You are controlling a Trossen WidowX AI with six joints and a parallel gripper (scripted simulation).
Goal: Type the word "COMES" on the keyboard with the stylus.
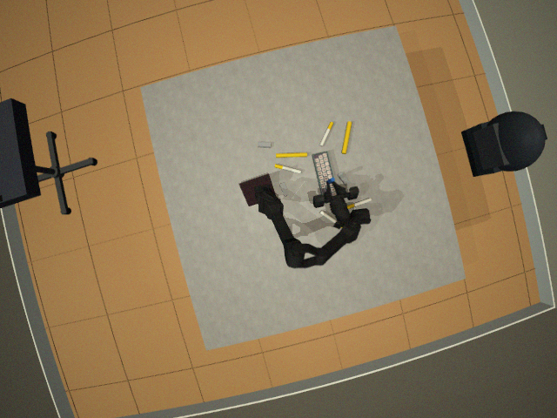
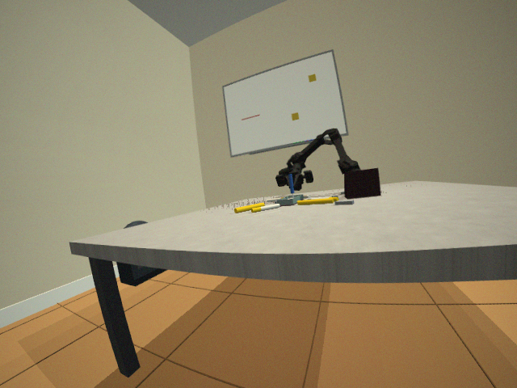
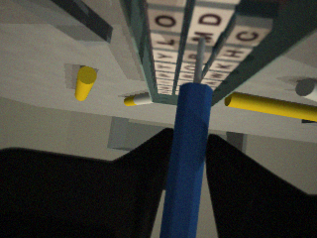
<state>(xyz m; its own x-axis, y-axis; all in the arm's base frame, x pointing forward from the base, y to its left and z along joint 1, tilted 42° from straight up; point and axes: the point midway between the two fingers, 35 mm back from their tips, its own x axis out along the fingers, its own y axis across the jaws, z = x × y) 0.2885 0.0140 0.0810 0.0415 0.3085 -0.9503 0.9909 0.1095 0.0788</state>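
Note:
My gripper (image 1: pixel 332 184) (image 3: pixel 189 139) is shut on the blue stylus (image 1: pixel 332 179) (image 2: pixel 291 183) (image 3: pixel 188 154). The stylus points down, its thin grey tip outermost. The teal keyboard (image 1: pixel 322 167) (image 2: pixel 287 201) (image 3: pixel 164 54) with pale lettered keys lies under it. In the wrist view the tip overlaps the M key (image 3: pixel 208 35), beside the O and C keys, with the D key (image 3: pixel 209 19) just above in the picture. I cannot tell whether the tip touches the key. In the top view the gripper hides part of the keyboard's near end.
Two yellow sticks (image 1: pixel 291 155) (image 1: pixel 346 137) and two white-and-yellow sticks (image 1: pixel 287 168) (image 1: pixel 326 133) lie beyond and beside the keyboard. Another white-and-yellow stick (image 1: pixel 362 201) lies near the wrist. A small grey block (image 1: pixel 264 144) and a dark box (image 2: pixel 362 183) stand off to the side.

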